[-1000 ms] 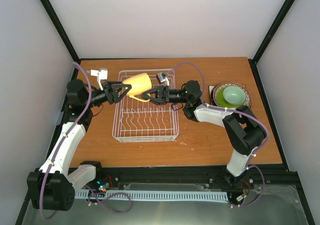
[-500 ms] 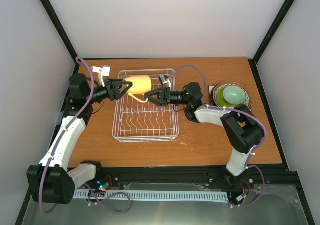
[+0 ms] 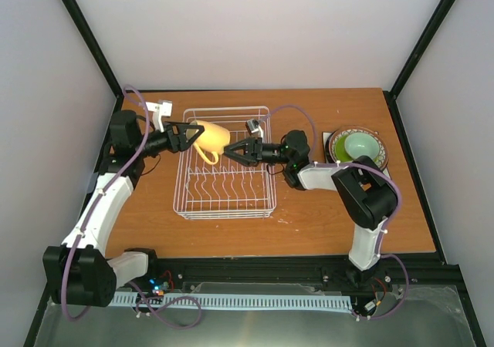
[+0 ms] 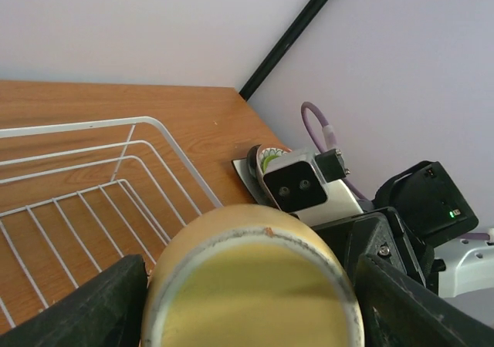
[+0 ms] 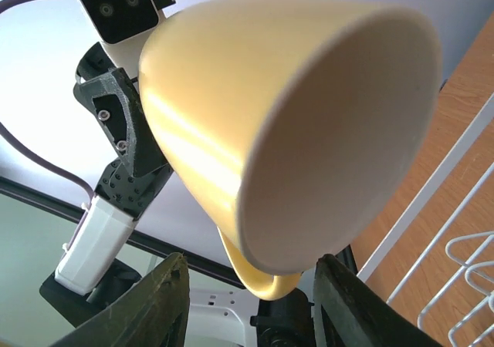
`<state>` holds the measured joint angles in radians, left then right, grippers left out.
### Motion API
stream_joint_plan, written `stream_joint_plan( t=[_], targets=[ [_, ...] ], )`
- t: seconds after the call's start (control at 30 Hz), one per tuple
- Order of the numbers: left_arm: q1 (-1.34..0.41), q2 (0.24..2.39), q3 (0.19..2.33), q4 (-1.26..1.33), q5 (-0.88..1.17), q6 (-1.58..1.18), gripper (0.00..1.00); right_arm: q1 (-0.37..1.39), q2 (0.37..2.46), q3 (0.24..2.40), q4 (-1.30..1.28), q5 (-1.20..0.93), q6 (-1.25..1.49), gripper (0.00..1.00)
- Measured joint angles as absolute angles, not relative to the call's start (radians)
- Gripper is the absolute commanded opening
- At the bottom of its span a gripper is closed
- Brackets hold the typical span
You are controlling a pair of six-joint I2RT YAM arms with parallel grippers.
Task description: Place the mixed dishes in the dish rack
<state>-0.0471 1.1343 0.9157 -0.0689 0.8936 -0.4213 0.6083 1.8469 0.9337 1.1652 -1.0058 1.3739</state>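
Fingers of the left gripper (image 3: 191, 138) squeeze the yellow cup (image 3: 214, 136) from both sides, at the upper left of the top view. The cup lies on its side in the air, with its handle hanging down. It is over the far end of the dish rack (image 3: 226, 186), near the top rim of the rack in the frame. In the left wrist view the cup's round bottom fills the lower middle, and a black finger (image 4: 85, 304) sits at each side of it.

The white wire rack stands on the brown table (image 3: 309, 224), in the middle left of the top view. Its rows of prongs show in the lower half.

Just to the right of the cup is the right gripper (image 3: 229, 153). Its fingers are spread apart and grab nothing. In the right wrist view the cup's mouth faces the camera. The handle (image 5: 258, 281) hangs low between the two fingers (image 5: 158, 301), and they do not seem to touch it.

At the far right of the top view a pale mint bowl (image 3: 360, 143) sits on a small lime-green plate (image 3: 338, 154). More plates lie under them, but they are too small to tell apart.
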Motion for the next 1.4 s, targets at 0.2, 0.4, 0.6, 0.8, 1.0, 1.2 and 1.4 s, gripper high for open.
stream_joint_plan(
  t=[0.2, 0.4, 0.6, 0.8, 1.0, 1.2, 1.4],
  targets=[
    [-0.047, 1.159, 0.925, -0.084, 0.866, -0.393, 0.01, 0.603, 1.895, 0.934, 1.216, -1.005, 1.399, 0.44],
    [-0.047, 1.205, 0.925, -0.084, 0.836, -0.371, 0.01, 0.595, 1.948, 0.934, 1.289, -1.005, 1.444, 0.42],
    [-0.047, 1.265, 0.925, -0.084, 0.801, -0.353, 0.00, 0.583, 1.974, 0.934, 1.328, -1.006, 1.472, 0.40],
    [-0.048, 1.317, 0.942, -0.105, 0.753, -0.330, 0.01, 0.569, 1.961, 0.934, 1.268, -1.014, 1.411, 0.39],
    [-0.064, 1.371, 1.001, -0.131, 0.690, -0.300, 0.01, 0.544, 1.817, 0.930, 0.948, -1.000, 1.153, 0.37],
    [-0.152, 1.454, 1.075, -0.159, 0.586, -0.257, 0.00, 0.513, 1.653, 0.931, 0.632, -0.945, 0.894, 0.36],
    [-0.252, 1.537, 1.108, -0.201, 0.461, -0.217, 0.01, 0.463, 1.545, 0.927, 0.375, -0.845, 0.708, 0.36]
  ],
)
